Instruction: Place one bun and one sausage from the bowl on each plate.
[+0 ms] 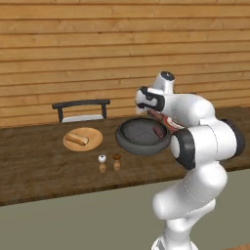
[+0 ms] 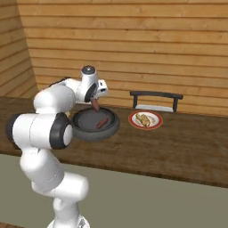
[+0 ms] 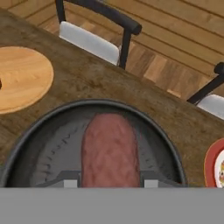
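Sausage sits right up close in the hand view, gripped between the fingers and hanging over the bowl. Right base view has the gripper lifted above the bowl w/ that dark-red piece dangling from it, so jaws are clamped on it, not loose.

Progress, as I'd judge it: abt halfway, maybe a bit less. Wooden plate, toward the tabletop's left end in the left base view, has one bun on it, no sausage yet. Red-rimmed plate, just beside the bowl on its other side, carries something tan, prob. the 2nd bun; too small to tell if anything else is w/ it.

Second sausage lies inside the bowl, toward its near side. So prob. left: deliver the held one, then fetch the last one for the other plate.

Salt & pepper shakers stand near the tabletop's front edge, apart from everything.
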Motion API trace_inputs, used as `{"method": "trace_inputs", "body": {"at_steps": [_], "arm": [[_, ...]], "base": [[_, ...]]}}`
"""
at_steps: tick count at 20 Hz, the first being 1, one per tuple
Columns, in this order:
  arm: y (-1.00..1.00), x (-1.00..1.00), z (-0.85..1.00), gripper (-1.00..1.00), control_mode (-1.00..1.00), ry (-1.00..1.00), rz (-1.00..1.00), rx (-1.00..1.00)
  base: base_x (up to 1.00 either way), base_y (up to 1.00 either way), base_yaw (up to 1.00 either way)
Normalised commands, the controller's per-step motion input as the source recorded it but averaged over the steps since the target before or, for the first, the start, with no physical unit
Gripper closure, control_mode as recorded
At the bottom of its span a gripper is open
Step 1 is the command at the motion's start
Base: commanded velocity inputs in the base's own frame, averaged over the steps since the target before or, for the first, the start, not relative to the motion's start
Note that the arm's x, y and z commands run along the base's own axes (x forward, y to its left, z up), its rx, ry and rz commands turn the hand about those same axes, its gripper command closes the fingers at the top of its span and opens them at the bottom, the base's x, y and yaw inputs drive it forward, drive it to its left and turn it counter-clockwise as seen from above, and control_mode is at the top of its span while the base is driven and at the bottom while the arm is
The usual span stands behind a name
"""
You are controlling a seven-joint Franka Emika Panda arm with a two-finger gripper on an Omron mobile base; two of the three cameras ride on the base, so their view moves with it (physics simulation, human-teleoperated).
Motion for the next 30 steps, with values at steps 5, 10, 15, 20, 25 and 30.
{"method": "trace_inputs", "body": {"at_steps": [5, 10, 15, 20, 25, 30], "arm": [[0.69, -0.89, 0.1, 1.0, -1.0, -0.08, 0.0, 0.07], [0.95, -0.3, 0.39, 1.0, -1.0, 0.02, 0.0, 0.0], [1.0, 0.07, 0.25, 1.0, -1.0, 0.28, 0.07, -0.1], [0.36, 0.21, -0.47, 1.0, -1.0, 0.47, 0.2, -0.09], [0.07, 0.31, -0.68, 1.0, -1.0, 0.13, 0.19, 0.0], [0.36, 0.14, -0.31, 1.0, -1.0, 0.02, 0.15, 0.01]], "base": [[0.0, 0.0, 0.0], [0.0, 0.0, 0.0], [0.0, 0.0, 0.0], [0.0, 0.0, 0.0], [0.0, 0.0, 0.0], [0.0, 0.0, 0.0]]}}
